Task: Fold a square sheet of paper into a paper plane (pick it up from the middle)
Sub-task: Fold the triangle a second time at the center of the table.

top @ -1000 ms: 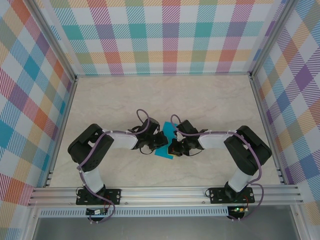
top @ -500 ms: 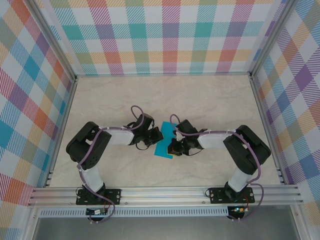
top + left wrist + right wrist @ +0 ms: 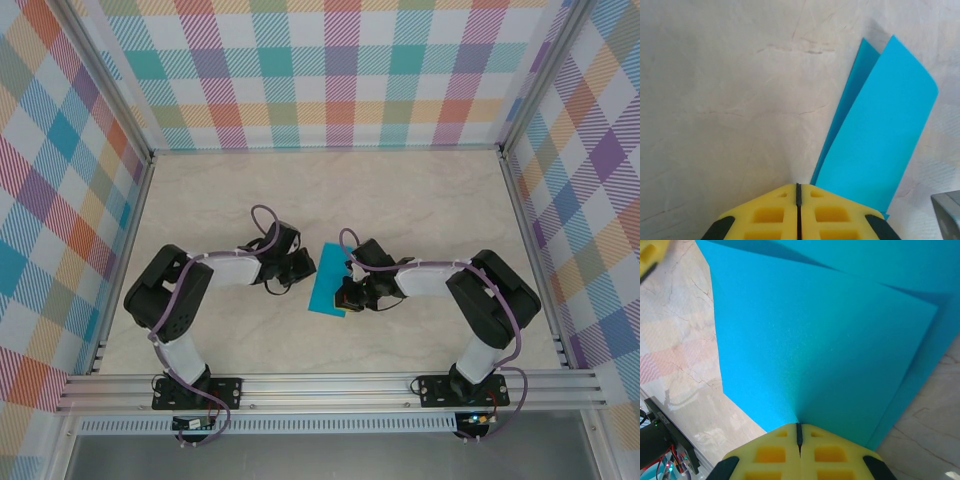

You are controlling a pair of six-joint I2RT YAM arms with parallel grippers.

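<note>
Pinching folded teal paper sheet (image 3: 830, 340), layers overlapping: right hand (image 3: 798, 429); left hand (image 3: 798, 189) closed, empty.

Right wrist cam: the square sheet of paper (image 3: 825, 340) runs off the top and right edges, so can't see its full outline. Left wrist cam: its near end sits behind the left gripper (image 3: 798, 187), and a grey thing (image 3: 947, 216) bottom-right is cropped, can't ID it.
</note>
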